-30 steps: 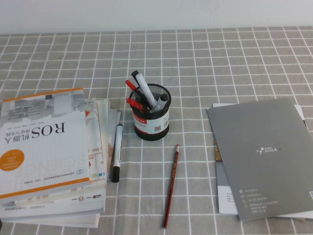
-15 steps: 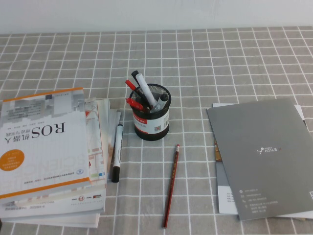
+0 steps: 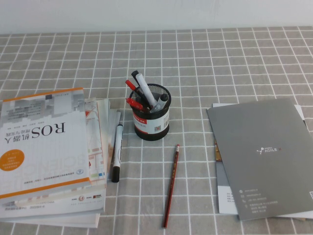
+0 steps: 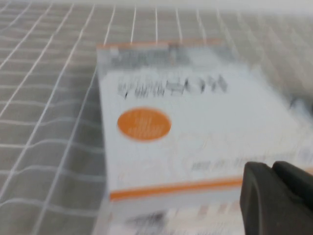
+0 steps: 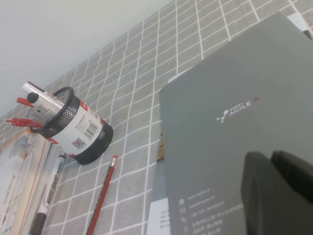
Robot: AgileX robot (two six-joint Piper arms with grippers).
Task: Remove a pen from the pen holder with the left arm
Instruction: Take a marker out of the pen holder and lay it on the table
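the left gripper point(image 4: 271, 169) shows only in its own wrist view, as a dark shape with both fingers point(image 4: 254, 196) pressed together and nothing between them. it hangs above the book point(image 4: 186, 117), a white cover with orange bands and an orange disc. that view is blurred, so the print on the cover cannot be read there. the high view shows neither arm.

the right gripper point(image 5: 270, 159) also shows only in its own wrist view. its two dark halves meet with no gap, and it holds nothing. it sits over the grey folder point(image 5: 234, 112) on the right side of the table.

in the high view the book point(image 3: 44, 147) tops a stack at the left edge, title "ros" readable. a black-capped marker point(image 3: 116, 152) lies flat just beside the stack, on its right. the holder point(image 3: 151, 122), a black mesh cup with a red and white label, stands upright near the middle, just right of the marker's far end and apart from it. the pens point(image 3: 144, 93) stand inside it, leaning to the left: a grey marker with a black cap, two red ones and a dark one. none is out of the cup. a red pencil point(image 3: 171, 186) lies on the cloth point(image 3: 220, 63) in front of the holder, between the stack and the folder point(image 3: 264, 156), touching neither. the folder rests on some white sheets.
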